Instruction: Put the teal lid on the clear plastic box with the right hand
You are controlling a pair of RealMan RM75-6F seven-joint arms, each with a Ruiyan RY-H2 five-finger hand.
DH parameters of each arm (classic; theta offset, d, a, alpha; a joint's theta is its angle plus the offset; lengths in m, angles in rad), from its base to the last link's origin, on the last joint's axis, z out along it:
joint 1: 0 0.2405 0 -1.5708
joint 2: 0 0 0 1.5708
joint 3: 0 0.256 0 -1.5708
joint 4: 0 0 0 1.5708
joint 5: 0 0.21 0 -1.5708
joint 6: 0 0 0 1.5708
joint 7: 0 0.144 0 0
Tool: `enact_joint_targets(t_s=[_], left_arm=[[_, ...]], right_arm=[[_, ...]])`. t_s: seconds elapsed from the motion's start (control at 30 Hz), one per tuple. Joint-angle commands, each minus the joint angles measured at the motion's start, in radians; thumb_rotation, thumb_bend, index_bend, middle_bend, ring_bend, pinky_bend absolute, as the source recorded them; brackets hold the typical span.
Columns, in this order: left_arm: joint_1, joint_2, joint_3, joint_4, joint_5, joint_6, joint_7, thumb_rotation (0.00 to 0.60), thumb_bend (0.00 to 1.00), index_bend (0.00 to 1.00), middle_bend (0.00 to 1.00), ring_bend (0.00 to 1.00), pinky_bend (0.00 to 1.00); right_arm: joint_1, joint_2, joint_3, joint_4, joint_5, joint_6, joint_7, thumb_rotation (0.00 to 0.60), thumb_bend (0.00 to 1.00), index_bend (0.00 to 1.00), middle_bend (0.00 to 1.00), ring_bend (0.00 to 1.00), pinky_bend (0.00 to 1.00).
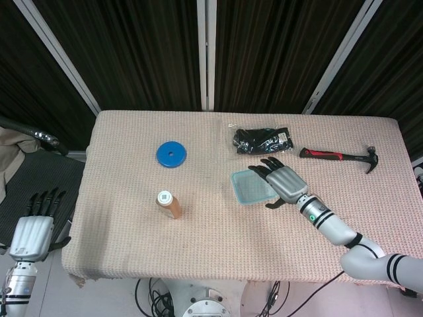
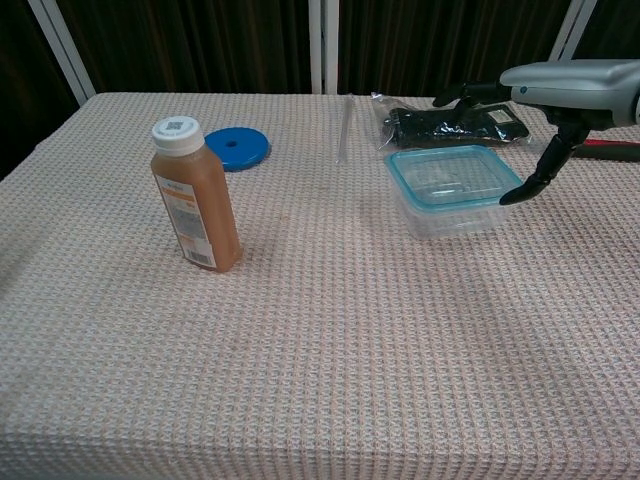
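The teal-rimmed lid (image 2: 450, 176) (image 1: 250, 185) lies flat on top of the clear plastic box (image 2: 462, 216) at the table's middle right. My right hand (image 1: 284, 183) (image 2: 545, 100) hovers just right of the box, above its right edge, fingers spread and holding nothing. It touches neither lid nor box. My left hand (image 1: 32, 228) hangs off the table's left side, fingers apart and empty; it does not show in the chest view.
An orange juice bottle (image 2: 195, 195) with a white cap stands upright left of centre. A blue disc (image 2: 237, 149) lies behind it. A black packet (image 2: 455, 122) sits just behind the box, and a red-handled hammer (image 1: 338, 156) lies further right.
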Motion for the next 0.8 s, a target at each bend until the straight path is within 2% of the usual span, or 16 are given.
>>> enact_joint_targets(t_s=[0.03, 0.2, 0.53, 0.8], left_arm=[[0.002, -0.001, 0.002, -0.001, -0.004, -0.001, 0.002, 0.6, 0.0, 0.0, 0.0, 0.0, 0.0], [0.007, 0.003, 0.005, -0.006, -0.006, 0.004, 0.003, 0.6, 0.0, 0.0, 0.0, 0.0, 0.0], [0.011, -0.003, 0.009, 0.004, -0.006, 0.005, -0.009, 0.6, 0.0, 0.0, 0.0, 0.0, 0.0], [0.009, -0.006, 0.009, 0.014, 0.0, 0.004, -0.018, 0.6, 0.0, 0.0, 0.0, 0.0, 0.0]], right_arm=[[0.037, 0.002, 0.01, -0.01, 0.052, -0.063, -0.049, 0.6, 0.0, 0.01, 0.1, 0.0, 0.0], [0.063, -0.024, 0.015, -0.018, 0.077, -0.092, -0.07, 0.6, 0.0, 0.0, 0.09, 0.0, 0.0], [0.047, -0.045, -0.025, -0.044, -0.005, -0.065, -0.03, 0.6, 0.0, 0.0, 0.16, 0.0, 0.0], [0.055, -0.085, -0.011, 0.012, 0.005, -0.047, -0.039, 0.6, 0.0, 0.0, 0.16, 0.0, 0.0]])
